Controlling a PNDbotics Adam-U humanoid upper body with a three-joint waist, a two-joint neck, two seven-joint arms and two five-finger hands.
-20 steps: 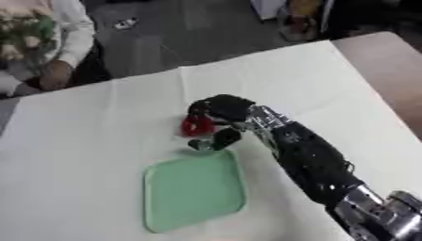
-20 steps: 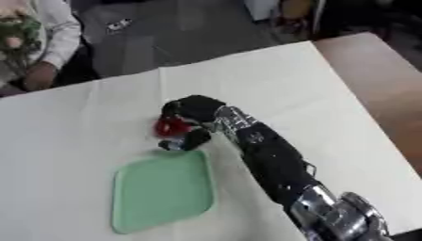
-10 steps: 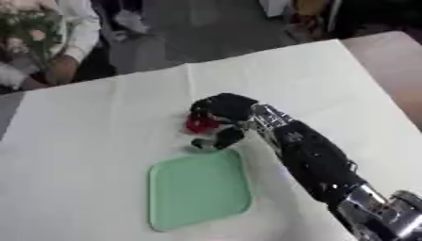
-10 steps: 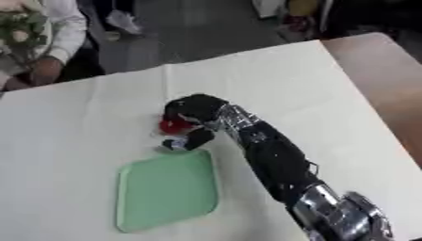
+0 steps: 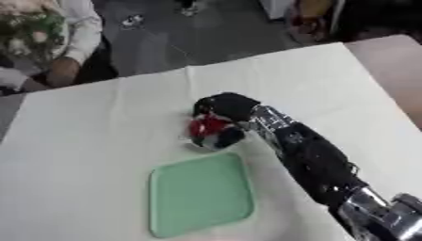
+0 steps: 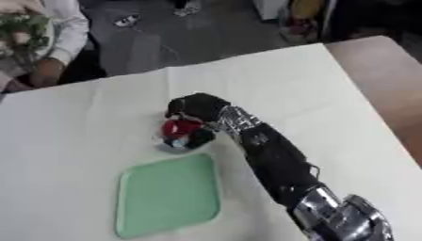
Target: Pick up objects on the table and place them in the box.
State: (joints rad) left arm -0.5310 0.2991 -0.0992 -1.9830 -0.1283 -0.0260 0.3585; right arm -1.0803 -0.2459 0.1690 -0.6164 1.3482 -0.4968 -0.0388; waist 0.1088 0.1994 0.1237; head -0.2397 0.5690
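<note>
Right hand (image 5: 224, 110) reaches in from the 5 o'clock corner, fingers curled round a small red object (image 5: 206, 126), grasping it. Thumb sits under it. Object is at table (image 5: 99, 122) centre, just at 12 o'clock of the green tray (image 5: 199, 195), close to the cloth; cannot tell if it's lifted or touching. Tray lies flat, nothing in it. Left hand shows in neither view.

A small red object (image 5: 207, 126) is seen enclosed by the curled fingers of the right hand (image 5: 224, 109), just beyond the far edge of a flat pale-green tray (image 5: 200, 195); its shape cannot be made out.
</note>
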